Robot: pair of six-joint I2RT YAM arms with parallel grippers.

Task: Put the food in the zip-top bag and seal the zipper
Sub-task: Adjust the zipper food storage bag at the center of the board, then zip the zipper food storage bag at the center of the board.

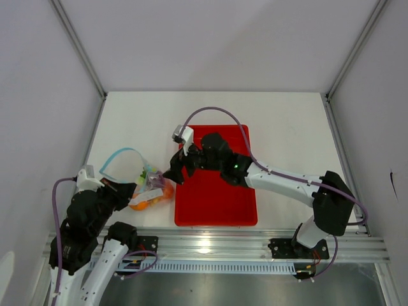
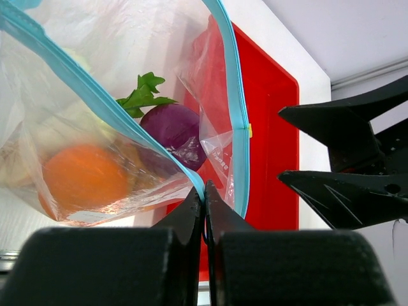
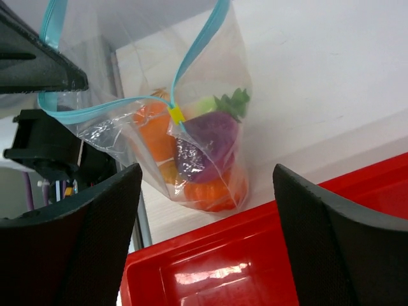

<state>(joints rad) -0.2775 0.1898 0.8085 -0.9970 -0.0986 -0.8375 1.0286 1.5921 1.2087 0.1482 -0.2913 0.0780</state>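
Zip-top bag (image 1: 150, 186) holds the food (image 3: 210, 137), mouth unsealed, apparently resting on the table (image 1: 287, 127) left of the red tray (image 1: 217, 204). Left gripper (image 2: 204, 191) is clamped tight on the zipper (image 2: 233, 95). Right gripper (image 3: 207, 172) gapes wide and empty beside the bag.

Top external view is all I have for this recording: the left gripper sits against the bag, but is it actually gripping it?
Observer: Yes. The left wrist view shows the left gripper shut on the zipper, pinching the mouth edge of the zip-top bag.
Operator: And the right gripper?
Observer: In the right wrist view the right gripper is open, fingers wide apart, holding nothing.
Operator: Which food is inside?
Observer: Through the plastic I can make out the purple onion and the orange.
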